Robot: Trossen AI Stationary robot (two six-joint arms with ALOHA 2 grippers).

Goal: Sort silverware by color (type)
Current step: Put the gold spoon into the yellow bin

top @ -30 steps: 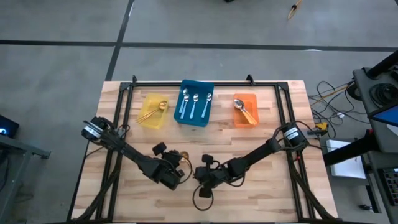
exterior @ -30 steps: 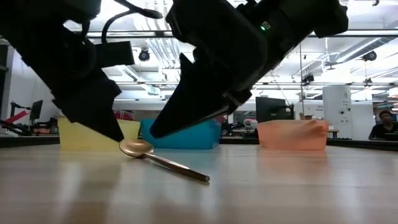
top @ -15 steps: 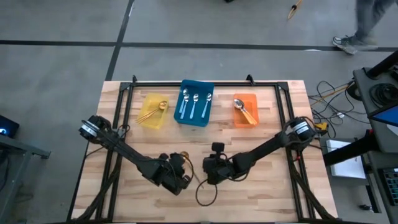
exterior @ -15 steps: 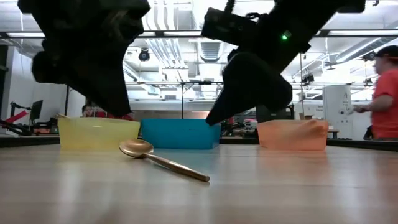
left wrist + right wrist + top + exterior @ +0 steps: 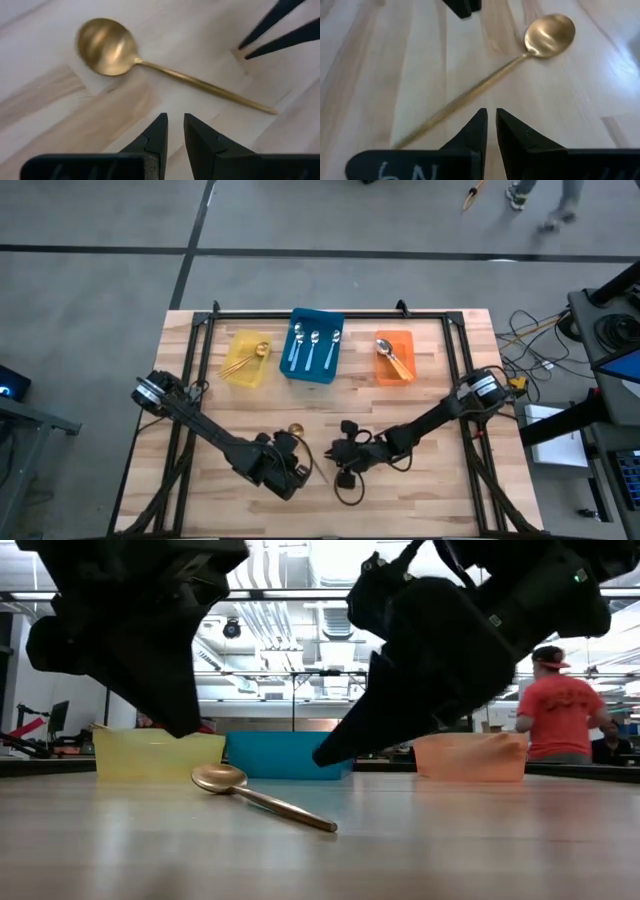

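One all-gold spoon (image 5: 308,450) lies on the wooden table between my two grippers, its bowl (image 5: 105,40) toward the far edge and its thin handle (image 5: 465,95) running toward the near edge. In the low view the spoon (image 5: 262,799) rests on its bowl's underside and its handle's end. My left gripper (image 5: 173,131) hovers above the table just left of the handle, its fingers shut to a narrow slit. My right gripper (image 5: 490,124) hovers just right of the spoon, also shut. Neither touches the spoon.
Along the far side stand a yellow bin (image 5: 232,367) holding gold spoons, a blue bin (image 5: 312,372) holding silver spoons, and an orange bin (image 5: 410,352) holding orange-handled spoons. Bare wood lies between the bins and the grippers. A person in a red shirt (image 5: 560,715) stands in the room behind.
The left gripper rose from beside the spoon's bowl, where its tips were down near the table. The right gripper shifted a little toward the table's right edge. The gold spoon kept its place on the table.
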